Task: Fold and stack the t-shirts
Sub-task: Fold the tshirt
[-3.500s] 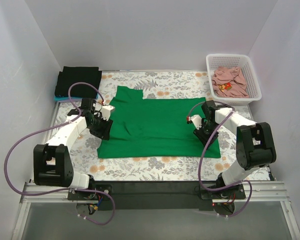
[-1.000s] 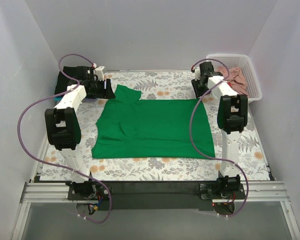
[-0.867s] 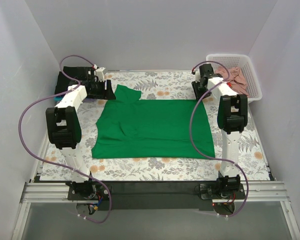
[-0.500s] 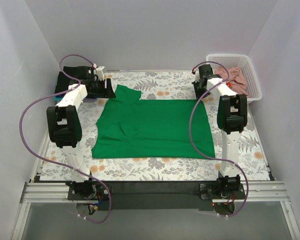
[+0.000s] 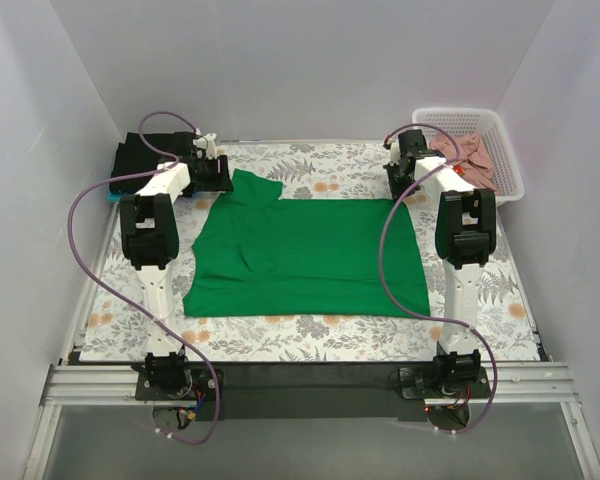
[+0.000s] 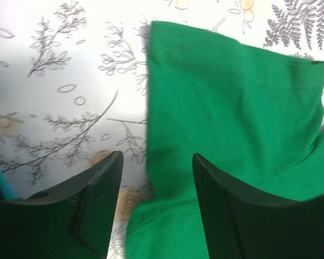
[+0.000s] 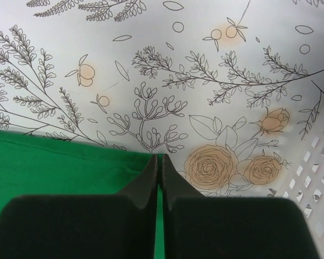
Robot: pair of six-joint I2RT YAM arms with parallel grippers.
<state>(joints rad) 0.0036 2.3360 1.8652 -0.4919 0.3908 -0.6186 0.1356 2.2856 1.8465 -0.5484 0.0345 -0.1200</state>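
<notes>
As green t-shirt (image 5: 305, 255) lies beneath | left end effector (image 6: 156, 157) spread | right end effector (image 7: 160, 157) closed

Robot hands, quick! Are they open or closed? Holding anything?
Left hand: open, holding nothing, above the green t-shirt.
Right hand: closed, seemingly pinching the green t-shirt's corner.

Shirt (image 5: 310, 255) centre; basket (image 5: 458, 111) far right; stack (image 5: 132, 158) far left.
</notes>
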